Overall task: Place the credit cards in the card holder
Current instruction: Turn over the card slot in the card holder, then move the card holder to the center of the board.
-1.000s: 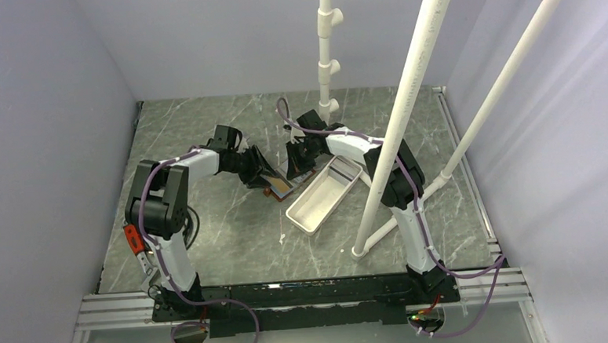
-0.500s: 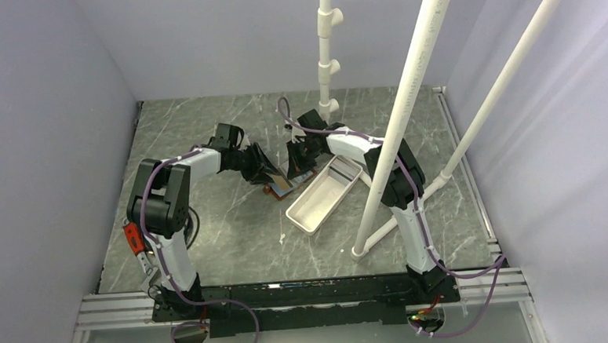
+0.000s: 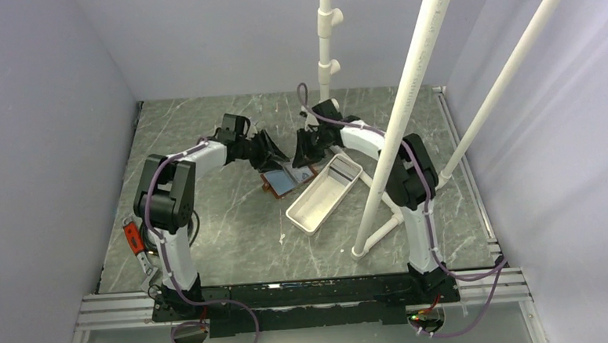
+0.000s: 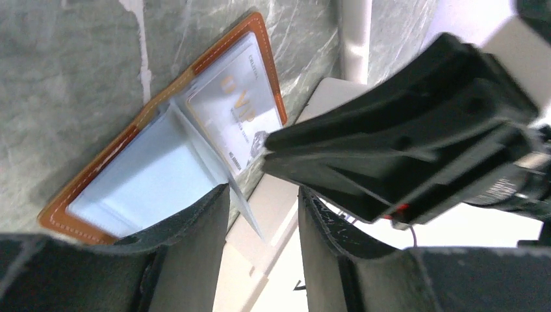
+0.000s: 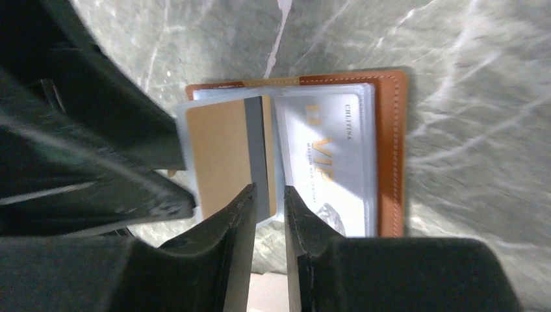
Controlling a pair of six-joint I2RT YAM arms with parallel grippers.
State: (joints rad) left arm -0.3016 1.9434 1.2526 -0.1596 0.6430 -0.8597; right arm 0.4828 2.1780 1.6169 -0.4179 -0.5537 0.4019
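Note:
The card holder (image 3: 284, 180) lies open on the marble table, its brown leather rim (image 4: 266, 58) framing clear sleeves. A silvery VIP credit card (image 5: 325, 162) sits in the right-hand sleeve. A tan credit card (image 5: 217, 156) sits in a loose sleeve leaf that stands partly raised. My right gripper (image 5: 268, 192) hovers just above that leaf's near edge, jaws a narrow gap apart with nothing between them. My left gripper (image 4: 263, 195) is open over the holder's other side; the raised leaf's edge passes beside its left finger (image 4: 217, 208).
A long white tray (image 3: 310, 185) lies right of the holder, almost touching it. White pipes rise at the back (image 3: 326, 52) and slant across the right side (image 3: 408, 119). The two grippers face each other closely over the holder.
My right gripper has opened a little and let go of the sleeve leaf, which still holds the tan card. Both grippers have drawn back towards the far side of the holder.

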